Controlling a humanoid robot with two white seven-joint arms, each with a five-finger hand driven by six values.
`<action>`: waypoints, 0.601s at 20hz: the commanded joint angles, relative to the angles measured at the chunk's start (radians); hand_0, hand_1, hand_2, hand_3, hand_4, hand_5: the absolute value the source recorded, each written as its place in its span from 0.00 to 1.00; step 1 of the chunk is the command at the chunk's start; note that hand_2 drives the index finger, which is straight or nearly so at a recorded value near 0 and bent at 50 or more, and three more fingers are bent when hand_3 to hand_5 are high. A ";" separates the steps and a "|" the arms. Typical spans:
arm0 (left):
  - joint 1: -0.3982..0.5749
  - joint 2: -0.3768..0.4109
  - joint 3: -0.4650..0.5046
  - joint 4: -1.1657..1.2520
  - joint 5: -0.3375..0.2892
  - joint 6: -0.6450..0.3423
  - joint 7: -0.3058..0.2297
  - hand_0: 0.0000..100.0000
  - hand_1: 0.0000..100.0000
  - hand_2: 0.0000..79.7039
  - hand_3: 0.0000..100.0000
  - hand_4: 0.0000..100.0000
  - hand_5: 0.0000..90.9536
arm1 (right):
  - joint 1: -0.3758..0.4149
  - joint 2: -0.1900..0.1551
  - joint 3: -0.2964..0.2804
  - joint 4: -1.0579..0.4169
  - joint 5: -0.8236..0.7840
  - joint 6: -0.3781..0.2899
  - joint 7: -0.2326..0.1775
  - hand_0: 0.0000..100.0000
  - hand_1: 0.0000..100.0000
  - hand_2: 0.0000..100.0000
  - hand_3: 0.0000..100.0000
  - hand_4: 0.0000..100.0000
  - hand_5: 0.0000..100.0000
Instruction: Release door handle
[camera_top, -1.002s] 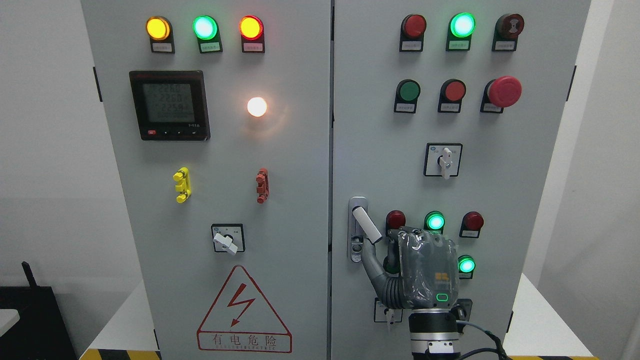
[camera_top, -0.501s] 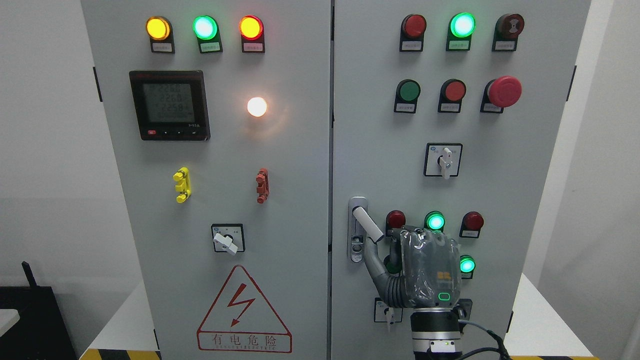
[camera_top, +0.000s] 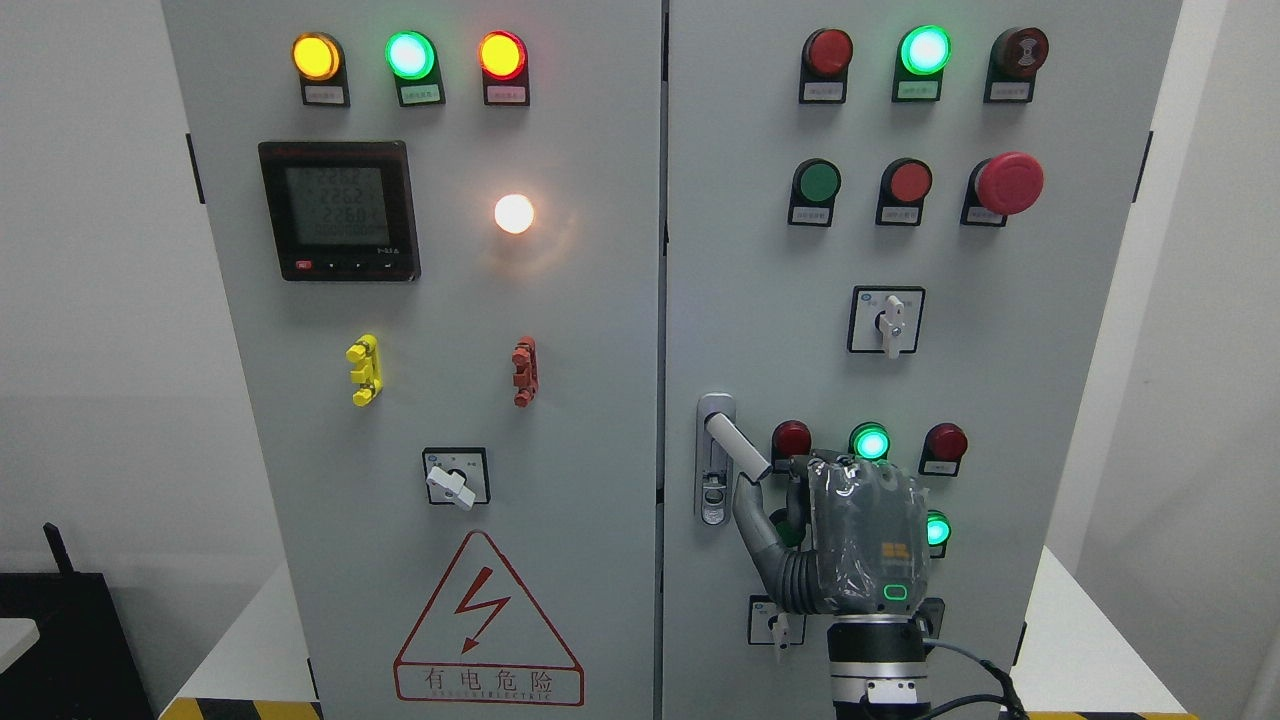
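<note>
Standing against the lower part of the cabinet's right door (camera_top: 1000, 330), the right robot hand (camera_top: 850, 535) is rising from an arm that enters at the bottom edge right of the middle. Its grey back is facing the camera, with a small green light glowing near the wrist. The thumb is reaching up and to the left, its tip lying just under the free end of the door handle (camera_top: 735, 446); whether it is touching the handle is not clear. The other fingers (camera_top: 800, 470) are showing only as dark tips at the hand's upper left, beside the handle's end, so whether the robot hand is grasping or has released cannot be told.

The door handle, a white lever, is sitting at the left edge of the right door, pivoting from the top of a grey lock plate (camera_top: 714, 460) and slanting down to the right.

A red indicator lamp (camera_top: 791, 439) and a lit green lamp (camera_top: 870, 442) are showing just above the hand. The left door (camera_top: 450, 330) is carrying a digital meter (camera_top: 339, 210) and a red warning triangle (camera_top: 487, 622).
</note>
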 joint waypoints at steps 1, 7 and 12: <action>0.000 0.000 -0.012 -0.015 0.000 0.000 -0.001 0.12 0.39 0.00 0.00 0.00 0.00 | -0.001 -0.002 -0.011 -0.001 0.000 -0.001 -0.005 0.56 0.44 1.00 1.00 1.00 0.98; 0.000 0.000 -0.012 -0.015 0.000 0.000 -0.001 0.12 0.39 0.00 0.00 0.00 0.00 | -0.002 -0.001 -0.011 -0.002 0.000 -0.001 -0.005 0.56 0.44 1.00 1.00 1.00 0.98; 0.000 0.000 -0.012 -0.015 -0.001 0.000 0.001 0.12 0.39 0.00 0.00 0.00 0.00 | -0.005 -0.001 -0.012 -0.002 0.000 -0.001 -0.005 0.56 0.43 1.00 1.00 1.00 0.98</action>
